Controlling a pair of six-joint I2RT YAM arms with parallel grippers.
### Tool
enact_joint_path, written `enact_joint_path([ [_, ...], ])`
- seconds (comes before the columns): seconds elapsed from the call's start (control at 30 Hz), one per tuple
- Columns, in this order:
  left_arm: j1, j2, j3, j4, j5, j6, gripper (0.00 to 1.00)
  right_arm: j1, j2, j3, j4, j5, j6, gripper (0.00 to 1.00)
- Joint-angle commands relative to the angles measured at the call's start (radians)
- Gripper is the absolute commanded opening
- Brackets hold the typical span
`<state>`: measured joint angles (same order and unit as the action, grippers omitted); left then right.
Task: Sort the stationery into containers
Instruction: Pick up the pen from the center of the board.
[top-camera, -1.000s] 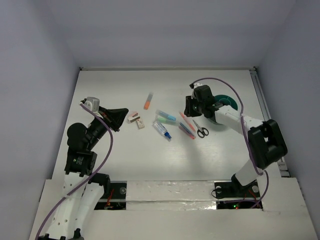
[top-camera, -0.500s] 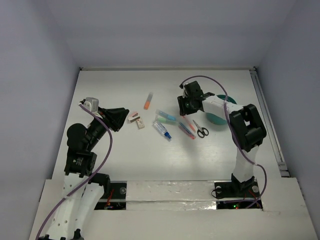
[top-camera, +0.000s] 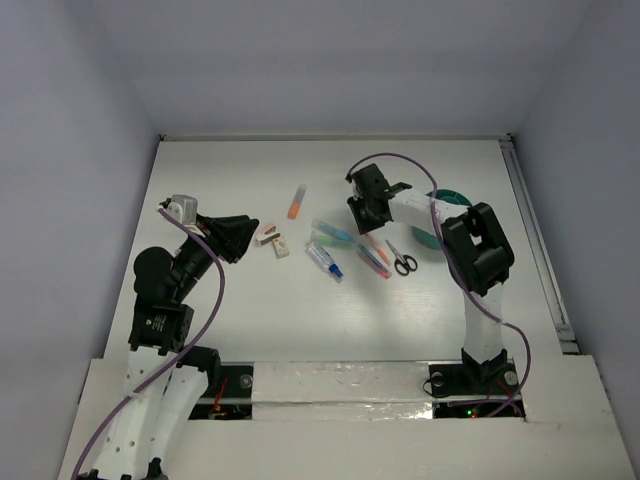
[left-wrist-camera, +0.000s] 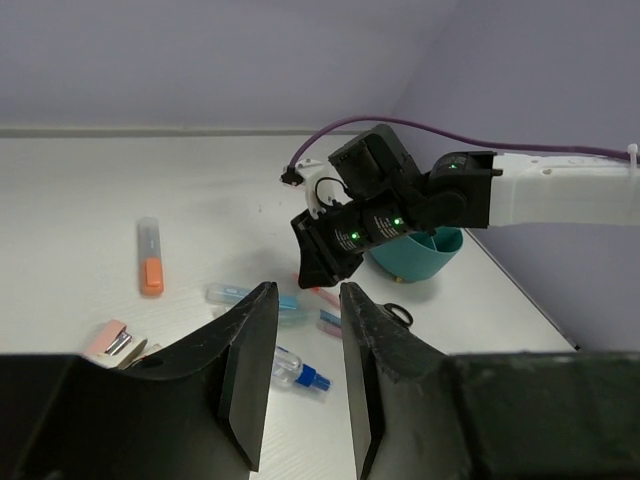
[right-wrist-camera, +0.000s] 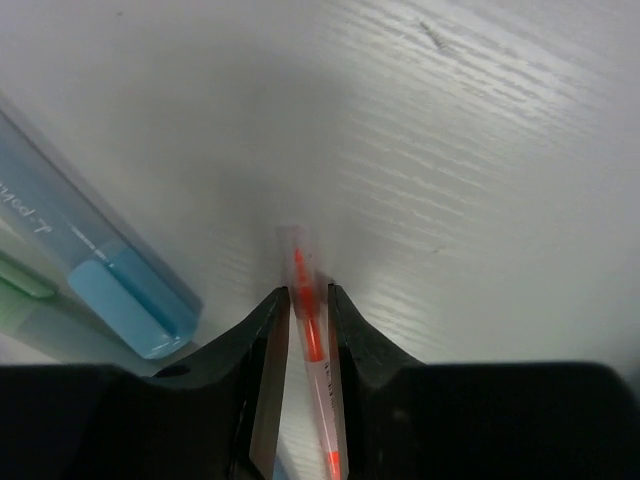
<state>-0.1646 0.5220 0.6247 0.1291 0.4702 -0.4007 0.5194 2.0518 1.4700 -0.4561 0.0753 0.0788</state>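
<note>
Right claw (right-wrist-camera: 306, 292) pinches the red pen (right-wrist-camera: 299, 262) lying on the desk (right-wrist-camera: 450, 150): grasping step. Next, lift it straight, then carry to the cup (left-wrist-camera: 430, 255) nearby.

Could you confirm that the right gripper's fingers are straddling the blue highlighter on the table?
Not quite: the right gripper straddles the clear red-ink pen, not the blue highlighter, which lies on the table just beside it. The right wrist view shows this.

A white, faintly grained table (right-wrist-camera: 480, 150) carries an orange marker (top-camera: 296, 203), a translucent blue highlighter (right-wrist-camera: 120, 270), a red-cored clear pen (right-wrist-camera: 308, 300), black-handled scissors (top-camera: 401, 258) and a teal cup (left-wrist-camera: 425, 258).
</note>
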Motion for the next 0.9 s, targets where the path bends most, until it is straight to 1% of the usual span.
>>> enact_joint_path([
  [0.0, -0.006, -0.010, 0.027, 0.037, 0.013, 0.008, 0.28, -0.001, 0.027, 0.042, -0.027, 0.072, -0.034, 0.28],
  [0.13, -0.006, -0.014, 0.026, 0.035, 0.010, 0.010, 0.28, -0.001, 0.047, 0.056, -0.033, 0.083, -0.045, 0.24],
  [0.17, -0.006, -0.014, 0.027, 0.035, 0.010, 0.011, 0.29, -0.001, 0.050, 0.053, -0.032, 0.083, -0.053, 0.20],
  [0.23, -0.006, -0.016, 0.027, 0.035, 0.010, 0.011, 0.29, -0.001, 0.048, 0.044, -0.016, 0.078, -0.063, 0.18],
  [0.27, -0.006, -0.016, 0.027, 0.035, 0.010, 0.011, 0.29, -0.001, 0.045, 0.038, -0.006, 0.087, -0.066, 0.13],
  [0.33, -0.006, -0.016, 0.027, 0.037, 0.010, 0.010, 0.29, -0.001, 0.016, -0.002, 0.048, 0.119, -0.103, 0.11],
  [0.37, -0.006, -0.016, 0.026, 0.037, 0.010, 0.010, 0.29, -0.001, 0.001, -0.020, 0.072, 0.129, -0.131, 0.07],
  [0.43, -0.006, -0.010, 0.026, 0.037, 0.008, 0.007, 0.29, 0.008, -0.063, -0.060, 0.147, 0.144, -0.161, 0.05],
  [0.53, -0.006, -0.010, 0.024, 0.040, 0.008, 0.007, 0.29, 0.008, -0.110, -0.085, 0.191, 0.144, -0.181, 0.00],
  [0.7, -0.006, -0.008, 0.024, 0.040, 0.008, 0.007, 0.29, 0.008, -0.206, -0.123, 0.276, 0.158, -0.197, 0.00],
  [0.87, -0.006, -0.007, 0.023, 0.041, 0.007, 0.007, 0.29, 0.008, -0.316, -0.157, 0.353, 0.179, -0.153, 0.00],
])
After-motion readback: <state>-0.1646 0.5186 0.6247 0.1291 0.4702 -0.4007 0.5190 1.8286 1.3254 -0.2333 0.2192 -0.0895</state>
